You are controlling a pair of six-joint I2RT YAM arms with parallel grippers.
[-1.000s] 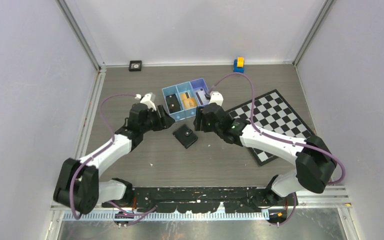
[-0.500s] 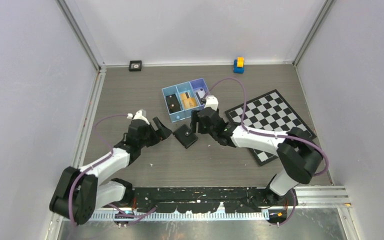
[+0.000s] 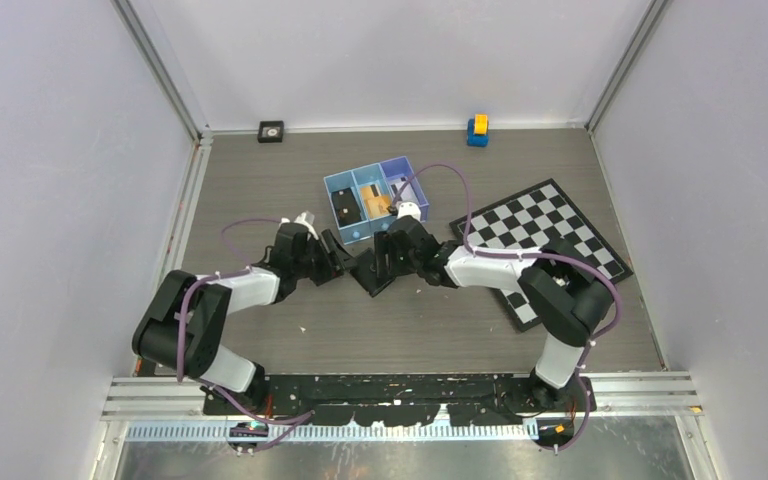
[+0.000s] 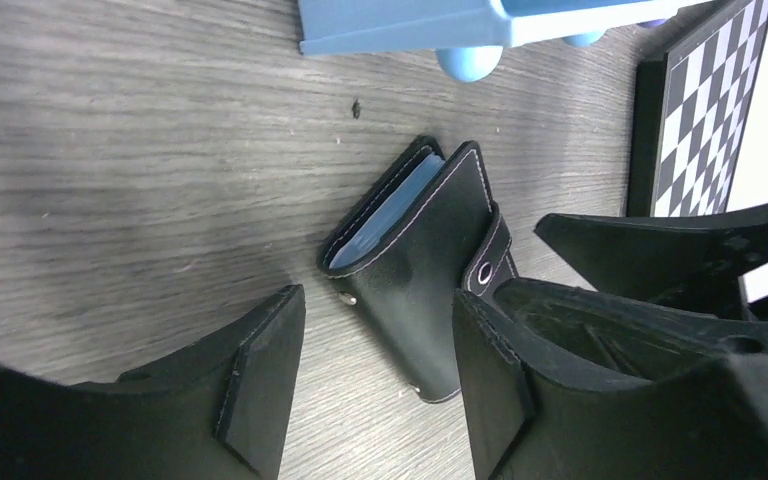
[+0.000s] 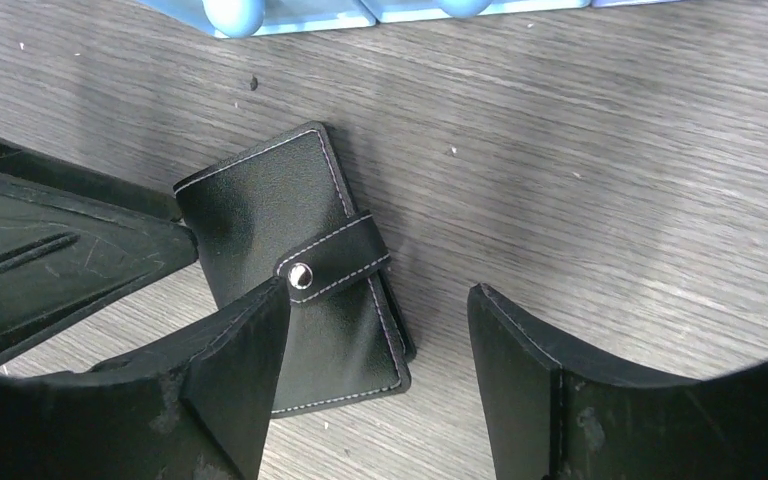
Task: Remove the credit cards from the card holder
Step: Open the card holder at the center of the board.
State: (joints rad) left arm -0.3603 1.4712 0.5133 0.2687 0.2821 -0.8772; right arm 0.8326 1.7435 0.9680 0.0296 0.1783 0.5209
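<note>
The card holder (image 3: 373, 271) is a small black wallet lying flat and folded shut on the table, its strap tab (image 5: 337, 258) snapped. My left gripper (image 3: 339, 262) is open just left of it, and my right gripper (image 3: 387, 258) is open just right of it. In the left wrist view the wallet (image 4: 415, 270) lies ahead of my open gripper (image 4: 375, 335), and a pale bluish edge (image 4: 385, 215) shows inside the fold. In the right wrist view the wallet (image 5: 290, 250) lies partly under the left finger of my open gripper (image 5: 378, 320). An orange-gold card (image 3: 376, 205) lies in the tray.
A blue three-compartment tray (image 3: 352, 183) stands just behind the wallet, with a black item (image 3: 342, 205) in its left compartment. A black-and-white chequered board (image 3: 550, 235) lies to the right. A yellow-and-blue block (image 3: 477, 129) and a small black square (image 3: 272, 130) sit at the back wall.
Both grippers have come down and closed in on the wallet from either side, the left moving right and the right moving left. The wallet has stayed in place.
</note>
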